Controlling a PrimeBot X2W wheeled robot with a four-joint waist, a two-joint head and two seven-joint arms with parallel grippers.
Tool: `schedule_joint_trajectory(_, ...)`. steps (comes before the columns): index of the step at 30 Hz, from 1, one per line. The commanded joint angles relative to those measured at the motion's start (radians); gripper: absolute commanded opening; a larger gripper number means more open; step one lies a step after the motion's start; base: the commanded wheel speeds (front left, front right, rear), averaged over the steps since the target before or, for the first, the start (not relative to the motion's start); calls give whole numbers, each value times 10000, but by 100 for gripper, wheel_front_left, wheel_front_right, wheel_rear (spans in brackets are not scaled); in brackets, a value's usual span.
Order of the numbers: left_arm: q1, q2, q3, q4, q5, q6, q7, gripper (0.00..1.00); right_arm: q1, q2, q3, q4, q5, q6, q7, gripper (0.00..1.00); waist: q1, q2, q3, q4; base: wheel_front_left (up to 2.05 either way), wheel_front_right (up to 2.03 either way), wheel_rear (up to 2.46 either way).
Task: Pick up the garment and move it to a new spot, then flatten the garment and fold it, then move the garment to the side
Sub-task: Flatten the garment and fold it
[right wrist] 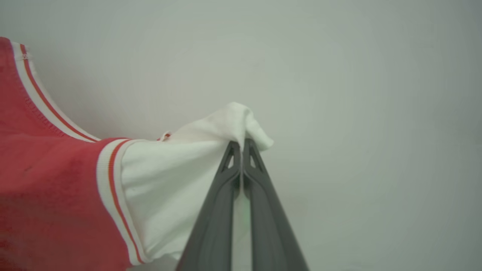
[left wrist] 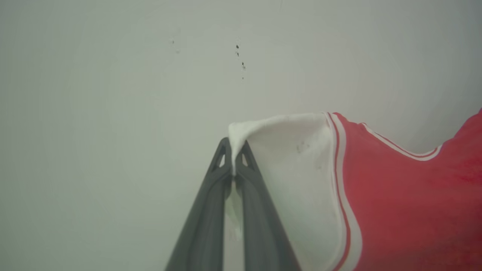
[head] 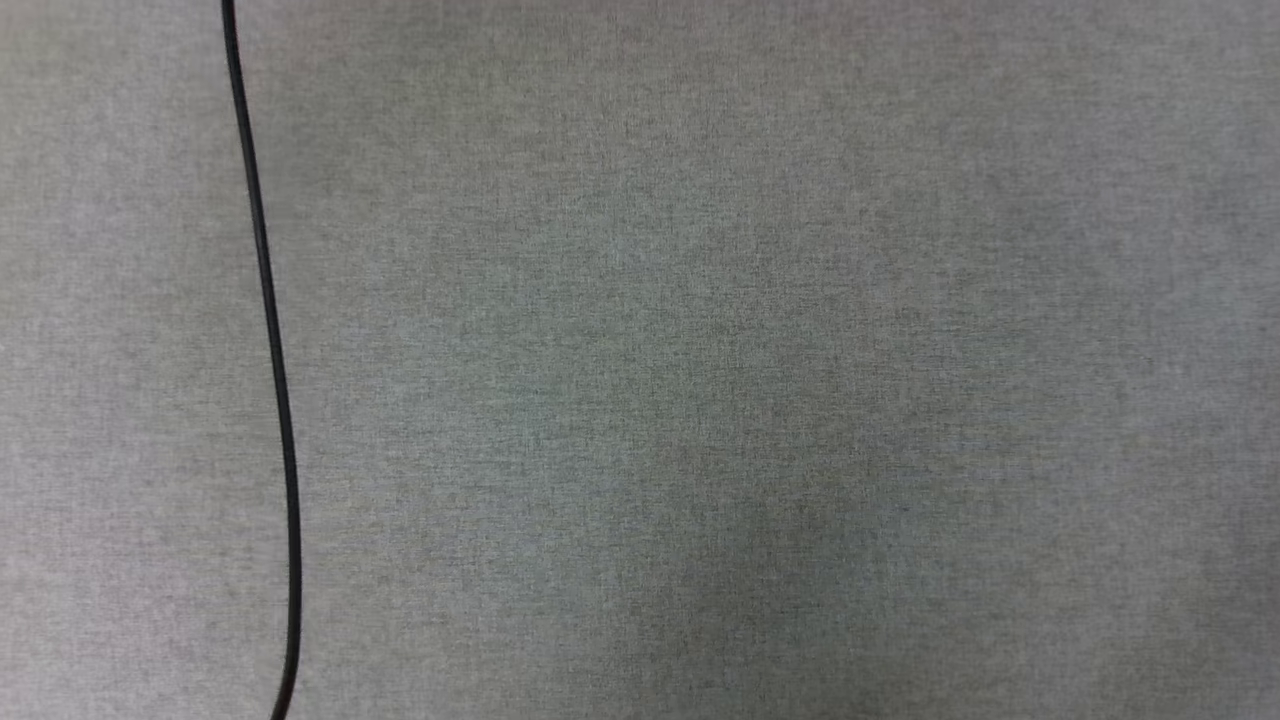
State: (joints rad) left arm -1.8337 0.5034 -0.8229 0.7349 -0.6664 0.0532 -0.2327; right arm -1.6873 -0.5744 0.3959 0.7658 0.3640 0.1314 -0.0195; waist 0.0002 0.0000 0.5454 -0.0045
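Left jaws: pinched shut on the tip of one white sleeve of the shirt.
Right jaws: likewise closed on the tip of the other sleeve.
Shirt position: I see it held up, hanging between my two arms against a plain pale background.
Reason for hold: I judge that a grip at each sleeve spreads it wide for laying flat.
Table: grey cloth, black cable running across it.

Our left gripper and right gripper each pinch the garment between tightly closed fingers.
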Motion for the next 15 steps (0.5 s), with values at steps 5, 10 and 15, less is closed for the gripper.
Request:
schedule_joint_trajectory(5,710,-293,202,468,-169,-158,-277,0,434,323,589,739,499,-15,-817,0,-2,0,0,-52,0,0,0)
schedule_joint_trajectory(10,1844,-233,555,238,-296,-194,-339,0,1365,450,1241,930,1190,-15,-1333,0,-2,0,-279,-158,0,0,0)
schedule_joint_trajectory(15,3749,26,1166,-733,-250,15,-339,0,2572,433,1902,714,1921,-15,-1640,0,-2,0,-622,-259,0,0,0)
